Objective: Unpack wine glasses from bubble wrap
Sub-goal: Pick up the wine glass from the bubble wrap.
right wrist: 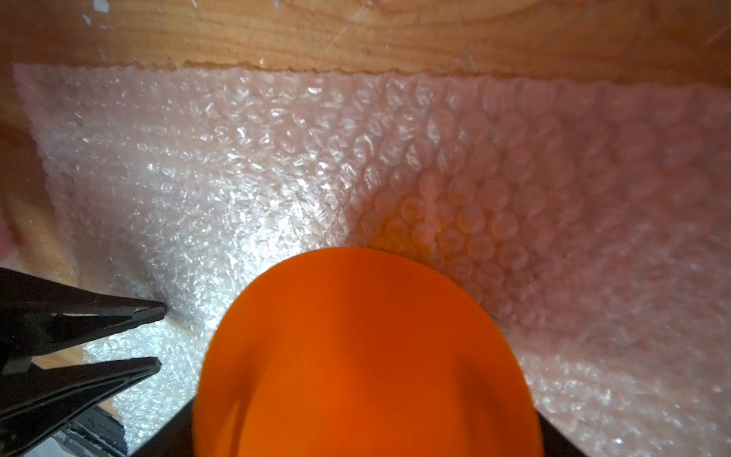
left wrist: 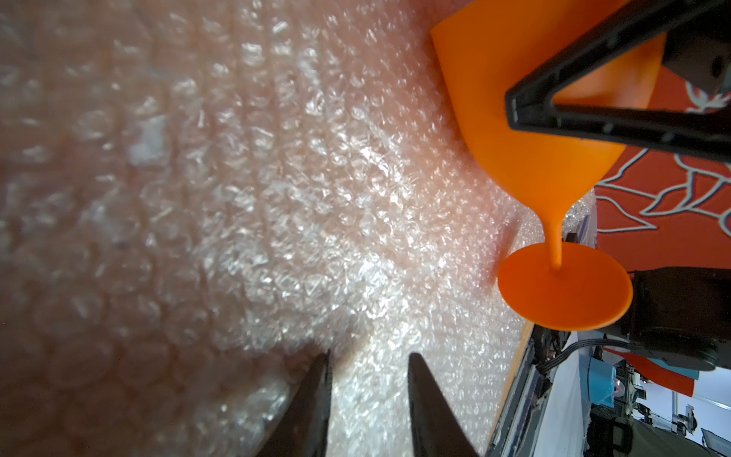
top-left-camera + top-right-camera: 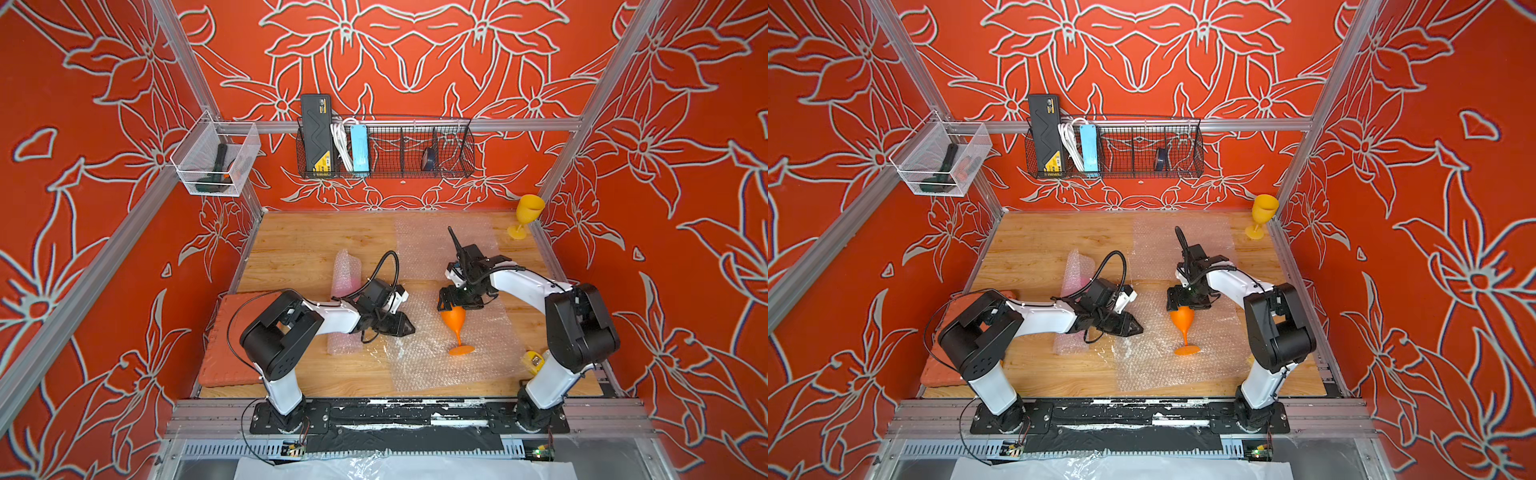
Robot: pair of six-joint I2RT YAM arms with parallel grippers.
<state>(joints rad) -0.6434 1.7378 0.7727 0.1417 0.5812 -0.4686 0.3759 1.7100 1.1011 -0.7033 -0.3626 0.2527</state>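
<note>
An orange wine glass (image 3: 454,322) lies tilted on a flat sheet of bubble wrap (image 3: 449,370), its foot (image 2: 565,287) toward the table's front. My right gripper (image 3: 457,306) is shut on its bowl (image 1: 364,356), one finger on each side. My left gripper (image 2: 368,356) stands open just left of the glass, its tips over the wrap's edge with nothing between them. A yellow wine glass (image 3: 528,212) stands upright in the far right corner. A second flat sheet (image 3: 440,245) lies at the back. A pinkish rolled tube of wrap (image 3: 347,270) lies partly under the left arm.
A red foam mat (image 3: 232,345) lies at the near left of the wooden table (image 3: 307,245). On the back wall hang a black wire basket (image 3: 449,166) and a white mesh bin (image 3: 245,145). A small yellow object (image 3: 534,361) sits by the right arm's base.
</note>
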